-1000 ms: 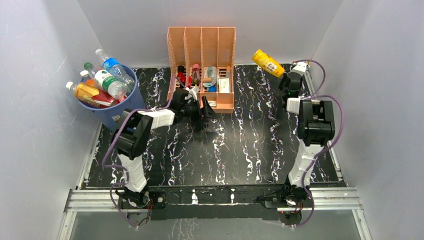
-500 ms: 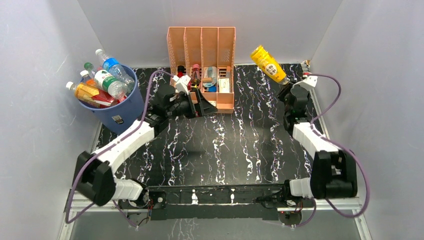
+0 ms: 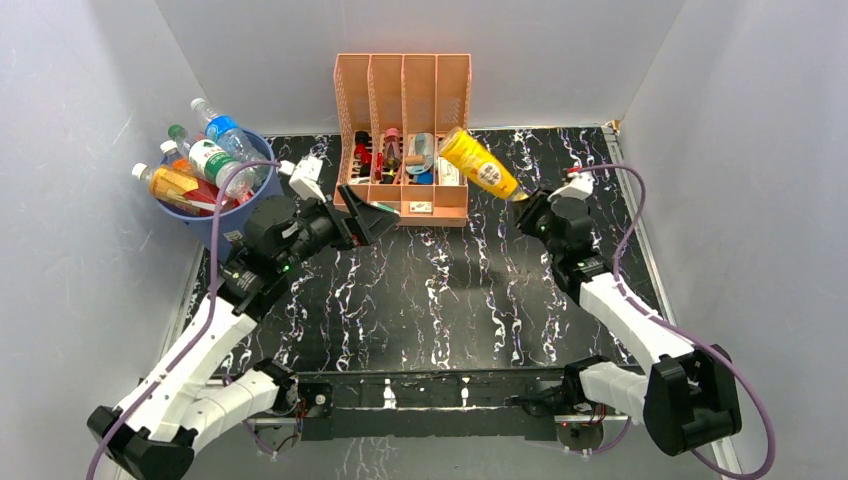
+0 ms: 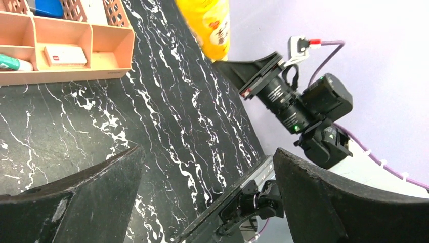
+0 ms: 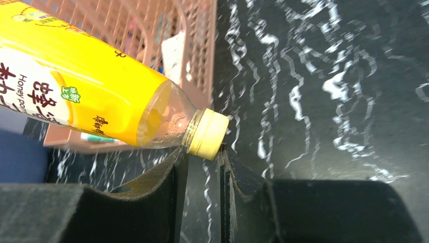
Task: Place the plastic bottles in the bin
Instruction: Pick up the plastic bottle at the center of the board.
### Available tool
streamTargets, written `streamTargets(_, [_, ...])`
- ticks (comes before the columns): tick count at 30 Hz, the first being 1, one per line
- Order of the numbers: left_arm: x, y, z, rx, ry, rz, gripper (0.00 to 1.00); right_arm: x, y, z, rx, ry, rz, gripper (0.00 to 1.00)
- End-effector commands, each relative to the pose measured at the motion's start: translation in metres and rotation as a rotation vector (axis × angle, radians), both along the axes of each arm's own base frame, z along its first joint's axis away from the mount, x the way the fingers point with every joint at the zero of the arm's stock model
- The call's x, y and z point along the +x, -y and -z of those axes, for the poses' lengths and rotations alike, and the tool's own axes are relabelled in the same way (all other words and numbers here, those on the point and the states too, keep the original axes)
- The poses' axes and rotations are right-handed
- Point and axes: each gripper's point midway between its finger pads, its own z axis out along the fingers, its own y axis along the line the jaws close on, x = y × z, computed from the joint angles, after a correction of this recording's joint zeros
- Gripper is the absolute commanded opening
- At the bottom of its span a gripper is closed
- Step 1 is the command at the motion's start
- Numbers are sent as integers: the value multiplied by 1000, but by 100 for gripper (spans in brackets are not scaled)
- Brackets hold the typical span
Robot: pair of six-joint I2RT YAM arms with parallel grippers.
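A yellow juice bottle (image 3: 478, 163) hangs tilted in the air in front of the peach rack, held by its yellow cap (image 5: 207, 134). My right gripper (image 3: 520, 200) is shut on that cap, its fingertips (image 5: 178, 159) pinching it from both sides. The bottle's labelled body (image 5: 76, 96) points up and to the left. The blue bin (image 3: 250, 215) stands at the far left, and several bottles (image 3: 205, 165) stick out of it. My left gripper (image 3: 365, 220) hovers between bin and rack, open wide and empty (image 4: 207, 197). The yellow bottle (image 4: 207, 23) shows at the top of the left wrist view.
The peach slotted organizer (image 3: 403, 130) stands at the back centre with small items in its compartments (image 4: 66, 50). Grey walls close in the black marbled table (image 3: 450, 300) on three sides. A metal rail (image 3: 430, 395) runs along the near edge.
My right arm has carried the yellow bottle left and down, from the back right corner to in front of the rack. The left gripper has opened wider and drawn back toward the bin.
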Motion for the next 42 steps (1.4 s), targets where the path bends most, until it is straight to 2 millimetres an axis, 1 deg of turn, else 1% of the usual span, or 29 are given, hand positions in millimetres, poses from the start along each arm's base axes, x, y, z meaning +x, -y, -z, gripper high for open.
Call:
streamTargets(1, [-10, -16, -23, -24, 50, -59, 98, -10, -42, -28, 51, 29, -97, 35])
streamTargets(2, [-12, -23, -30, -16, 66, -83, 98, -12, -53, -32, 50, 28, -122, 35])
streamTargets(5, [-24, -47, -49, 25, 80, -161, 98, -12, -78, -45, 57, 26, -172, 35])
streamTargets(6, [-27, -57, -54, 42, 79, -193, 98, -10, -86, -45, 57, 17, -185, 35])
streamTargets(8, [-34, -75, -60, 85, 72, -253, 98, -8, -103, -54, 67, 22, -215, 35])
streamTargets(9, [-36, -84, -59, 114, 62, -287, 98, -7, -111, -57, 71, 24, -229, 35])
streamTargets(11, [-39, -96, -63, 140, 65, -327, 98, -6, -124, -65, 76, 30, -250, 35])
streamTargets(12, [-40, -97, -63, 134, 70, -330, 98, -7, -131, -66, 79, 28, -261, 35])
streamTargets(14, [-41, -91, -67, 77, 92, -313, 98, -9, -145, -65, 85, 17, -287, 35])
streamTargets(16, [-38, -83, -68, 4, 126, -298, 98, -11, -158, -66, 90, 9, -309, 35])
streamTargets(19, [-29, -69, -60, -56, 145, -267, 98, -19, -178, -70, 104, 5, -350, 35])
streamTargets(23, [-12, -54, -49, -90, 155, -252, 98, -32, -196, -77, 114, 3, -391, 35])
streamTargets(27, [3, -52, -45, -77, 178, -278, 98, -43, -208, -78, 121, -21, -421, 35])
streamTargets(31, [11, -51, -45, -86, 192, -296, 98, -52, -216, -79, 114, -37, -440, 34])
streamTargets(34, [18, -52, -43, -104, 194, -326, 98, -55, -221, -76, 101, -51, -439, 34])
streamTargets(38, [29, -57, -44, -174, 217, -391, 98, -60, -225, -74, 110, -69, -432, 33])
streamTargets(42, [42, -54, -37, -167, 208, -420, 98, -65, -230, -78, 124, -68, -431, 32])
